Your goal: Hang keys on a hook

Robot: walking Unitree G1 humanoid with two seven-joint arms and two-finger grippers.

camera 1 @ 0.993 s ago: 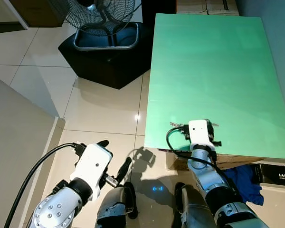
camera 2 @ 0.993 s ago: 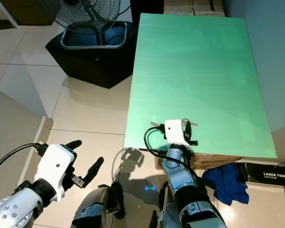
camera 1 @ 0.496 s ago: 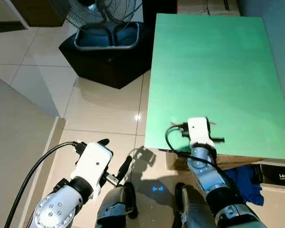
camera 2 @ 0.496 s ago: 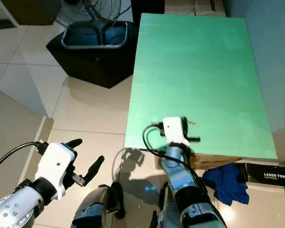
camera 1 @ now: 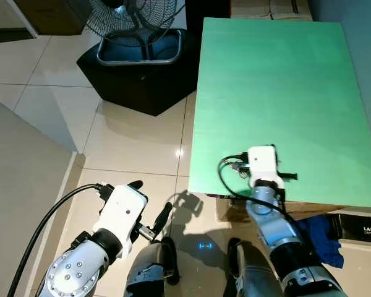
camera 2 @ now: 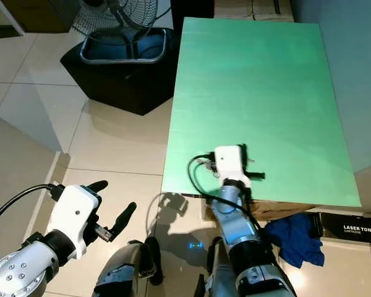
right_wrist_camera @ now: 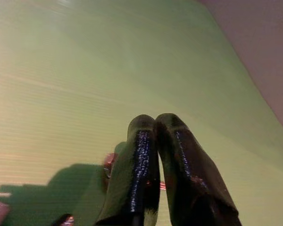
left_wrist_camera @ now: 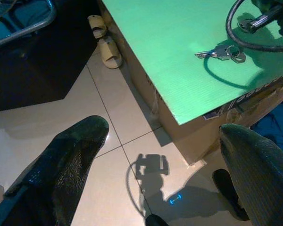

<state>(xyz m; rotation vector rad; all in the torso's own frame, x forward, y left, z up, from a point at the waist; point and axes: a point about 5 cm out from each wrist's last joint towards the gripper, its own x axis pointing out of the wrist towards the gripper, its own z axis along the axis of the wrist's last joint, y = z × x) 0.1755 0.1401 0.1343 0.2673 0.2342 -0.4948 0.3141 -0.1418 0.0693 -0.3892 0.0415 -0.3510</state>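
While the keys lay flat near the green top's front edge, the right gripper hovered beside them, fingers pressed together on nothing, probably lining up a pickup. The left gripper hung spread wide over the floor.

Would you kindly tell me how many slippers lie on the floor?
2: the near slipper beside the green-topped box, the far slipper just past it; others may be hidden.

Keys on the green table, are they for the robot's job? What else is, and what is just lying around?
For the job: keys, lying on the green table; right gripper, shut, beside them.
Just lying about: fan, sandals, blue cloth, toner box; the left gripper hangs idle, open.
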